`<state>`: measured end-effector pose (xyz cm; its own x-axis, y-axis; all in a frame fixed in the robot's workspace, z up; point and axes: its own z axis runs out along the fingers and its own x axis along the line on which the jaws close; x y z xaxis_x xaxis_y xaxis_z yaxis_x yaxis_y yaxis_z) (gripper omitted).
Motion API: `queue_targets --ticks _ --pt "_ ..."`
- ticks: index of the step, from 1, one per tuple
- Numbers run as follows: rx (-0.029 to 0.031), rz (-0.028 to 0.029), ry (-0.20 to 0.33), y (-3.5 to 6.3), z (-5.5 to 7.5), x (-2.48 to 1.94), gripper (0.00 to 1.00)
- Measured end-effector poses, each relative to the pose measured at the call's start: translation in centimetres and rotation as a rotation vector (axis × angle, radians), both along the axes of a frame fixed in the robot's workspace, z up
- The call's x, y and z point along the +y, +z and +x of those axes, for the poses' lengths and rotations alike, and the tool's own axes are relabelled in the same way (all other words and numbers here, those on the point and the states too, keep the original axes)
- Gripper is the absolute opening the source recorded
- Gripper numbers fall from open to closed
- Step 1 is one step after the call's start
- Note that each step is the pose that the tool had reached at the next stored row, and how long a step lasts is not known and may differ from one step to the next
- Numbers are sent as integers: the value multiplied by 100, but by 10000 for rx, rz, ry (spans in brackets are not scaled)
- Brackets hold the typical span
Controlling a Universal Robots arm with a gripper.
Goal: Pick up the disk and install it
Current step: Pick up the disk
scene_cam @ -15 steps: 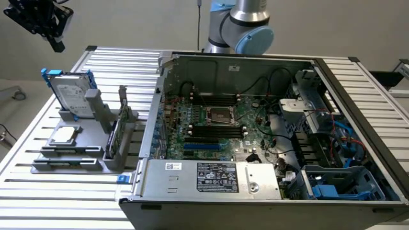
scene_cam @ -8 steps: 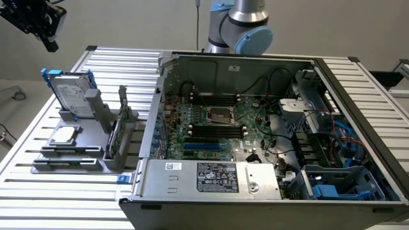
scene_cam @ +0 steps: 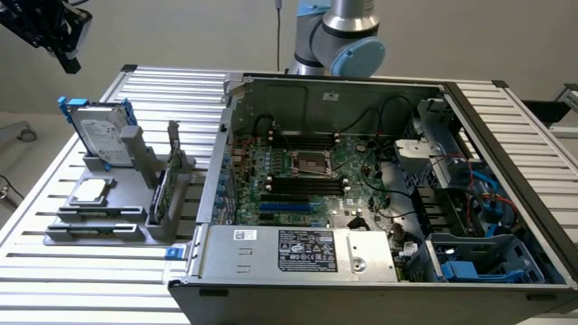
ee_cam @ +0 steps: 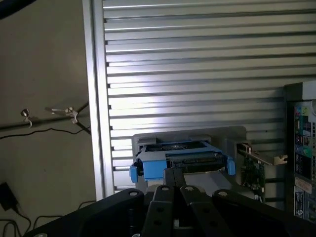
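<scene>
Slatted aluminium table [scene_cam: 91, 284], pale wall [scene_cam: 181, 34] behind; disk [scene_cam: 97, 132] upright in grey stand [scene_cam: 99, 220], fingers [ee_cam: 167, 181] together and empty above.

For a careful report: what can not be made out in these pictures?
- Exterior view: the gripper is cut off by the top edge.
- Exterior view: the disk is hidden in its lower part by the grey holder; its label is too small to read.
- Wrist view: the gripper covers the disk's near edge.
</scene>
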<state>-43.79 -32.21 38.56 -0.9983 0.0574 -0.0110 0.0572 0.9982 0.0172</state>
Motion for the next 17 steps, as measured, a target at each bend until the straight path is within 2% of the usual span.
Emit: queue_targets --ticks 10,17 --pt "4 -2 60 0 -12 0 11" --pt "1 -1 1267 -17 -16 0 11"
